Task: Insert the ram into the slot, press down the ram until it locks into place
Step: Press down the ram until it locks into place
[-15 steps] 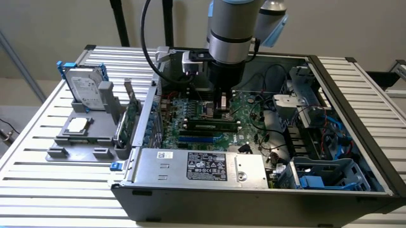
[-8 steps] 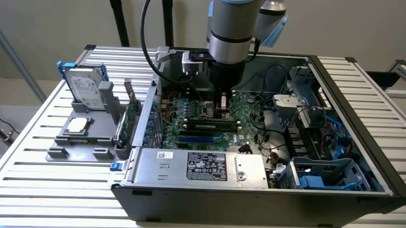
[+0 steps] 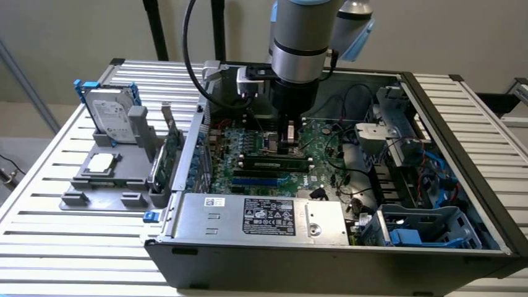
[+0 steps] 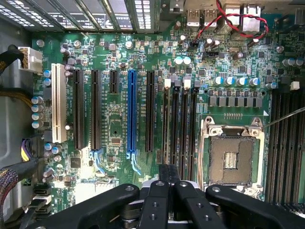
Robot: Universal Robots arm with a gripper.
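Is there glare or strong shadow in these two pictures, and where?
Exterior view: soft, even light, with a mild sheen on the silver power supply cover; the case interior under the arm is darker. Wrist view: the motherboard has a bright glare patch at its lower left; the CPU socket frame glints slightly.

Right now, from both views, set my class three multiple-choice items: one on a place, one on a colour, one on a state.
1. Relative to the case, the hand is:
A) beside it
B) inside it, over the motherboard
C) under it

2. Besides the white slot and the black slots, one long slot is:
A) red
B) blue
C) yellow

3. The case is:
A) shut
B) open
C) upside down

Key:
1 B, the arm reaches down among the board's parts.
2 B, the blue slot stands between black ones.
3 B, the board lies exposed.
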